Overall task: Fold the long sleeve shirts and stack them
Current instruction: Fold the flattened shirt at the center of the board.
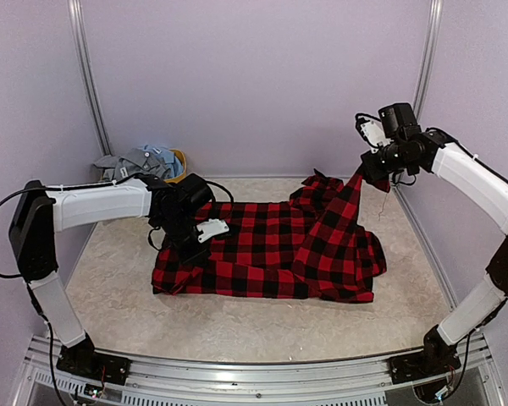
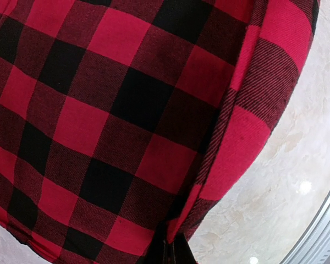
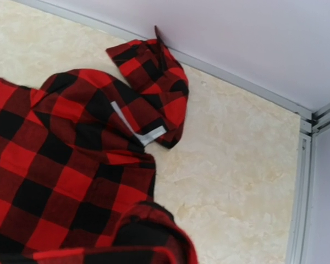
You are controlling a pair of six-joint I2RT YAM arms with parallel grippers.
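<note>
Two tools grip one red-and-black flannel shirt (image 1: 271, 245), which lies spread on the worktop (image 1: 237, 317) between them. The left tool (image 1: 189, 251) is closed low on the shirt's left part, with a fold pinched at its tips. The right tool (image 1: 361, 175) is closed too and holds a corner up off the worktop, so the cloth drapes down beneath it. Below it the white label (image 3: 146, 135) shows. Beyond the left tool, grey and pale blue shirts (image 1: 140, 161) lie heaped over a yellow tub (image 1: 180, 162).
</note>
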